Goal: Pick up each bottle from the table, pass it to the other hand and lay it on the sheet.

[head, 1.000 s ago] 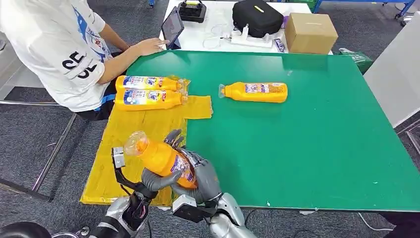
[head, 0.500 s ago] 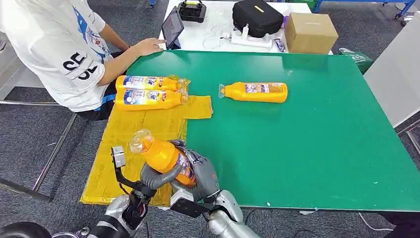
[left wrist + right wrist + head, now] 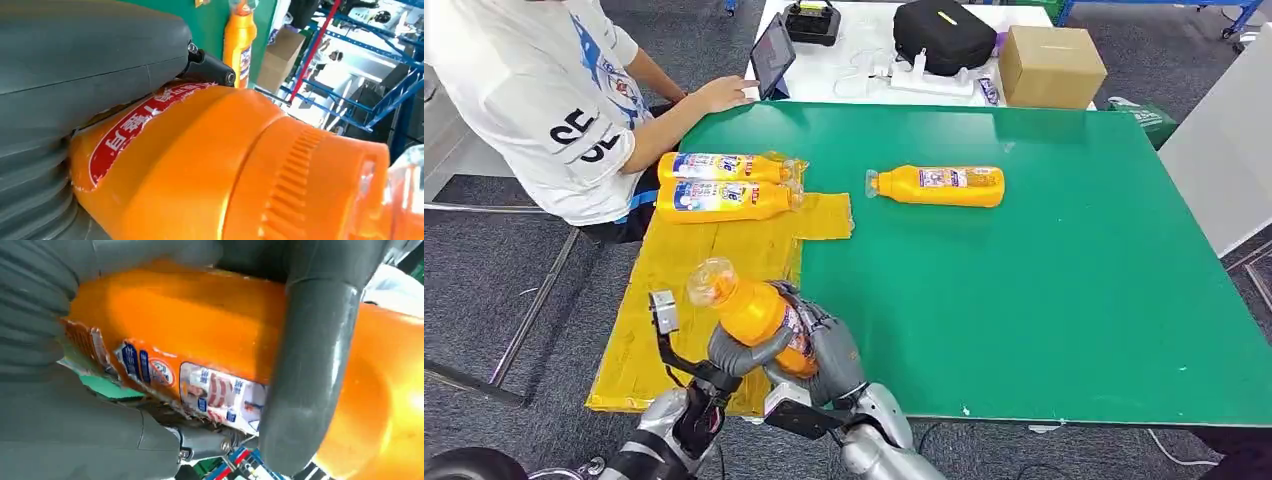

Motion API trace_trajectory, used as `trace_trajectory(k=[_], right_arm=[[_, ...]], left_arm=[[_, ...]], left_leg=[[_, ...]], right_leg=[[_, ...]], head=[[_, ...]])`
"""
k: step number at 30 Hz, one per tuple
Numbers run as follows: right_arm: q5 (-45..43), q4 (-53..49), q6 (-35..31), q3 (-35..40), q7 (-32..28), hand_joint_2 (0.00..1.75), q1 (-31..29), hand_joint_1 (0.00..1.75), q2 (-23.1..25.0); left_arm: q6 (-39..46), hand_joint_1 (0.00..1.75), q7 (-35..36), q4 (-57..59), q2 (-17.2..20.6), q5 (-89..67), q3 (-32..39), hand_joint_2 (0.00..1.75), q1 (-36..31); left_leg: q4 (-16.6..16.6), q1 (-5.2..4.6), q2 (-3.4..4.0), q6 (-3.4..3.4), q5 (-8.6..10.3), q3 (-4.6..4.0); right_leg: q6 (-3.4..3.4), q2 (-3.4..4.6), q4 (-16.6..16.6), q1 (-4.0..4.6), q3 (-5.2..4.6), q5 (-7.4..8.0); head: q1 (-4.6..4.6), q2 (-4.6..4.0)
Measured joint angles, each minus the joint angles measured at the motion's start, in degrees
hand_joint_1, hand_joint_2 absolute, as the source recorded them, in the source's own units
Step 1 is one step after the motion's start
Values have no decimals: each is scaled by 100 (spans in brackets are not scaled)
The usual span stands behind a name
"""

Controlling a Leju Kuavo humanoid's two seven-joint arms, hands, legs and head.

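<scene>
Orange bottle (image 3: 759, 318) within both hands

Left wrist camera: my left hand (image 3: 75, 75) wraps the orange bottle (image 3: 210, 170) — grey ribbed cover and thick thumb pressed against its side, over a red label with white characters. Ridged orange cap (image 3: 320, 185) fills the near side, clear film at the picture's edge. Beyond the thumb I see a strip of green table (image 3: 210, 25) with a second orange bottle (image 3: 239, 42) lying on it — past that a cardboard box (image 3: 277, 60), blue racking (image 3: 380, 95) and a red pole (image 3: 312, 50).
</scene>
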Motion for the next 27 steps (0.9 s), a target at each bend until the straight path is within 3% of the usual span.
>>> trace_trajectory(k=[13, 21, 27], right_arm=[[-175, -1275, 68, -201, 262, 0, 222, 0, -142], [-275, -2276, -247, -470, 260, 0, 576, 0, -258], [-369, -2982, -632, -649, 98, 0, 815, 0, -266]], left_arm=[[1604, 175, -379, -930, -313, -1087, 140, 175, 23], [2815, 175, -512, -1358, -429, -1510, 577, 175, -10], [4096, 175, -811, -1384, -442, -2771, 761, 175, -158]], left_leg=[[0, 0, -2, 0, 0, -3], [0, 0, -2, 0, 1, -3], [0, 0, -4, 0, 1, -4]], right_leg=[[0, 0, 0, 0, -1, 0], [0, -1, 1, 0, -2, 0], [0, -1, 0, 0, -2, 0]], head=[[0, 0], [0, 0], [0, 0]])
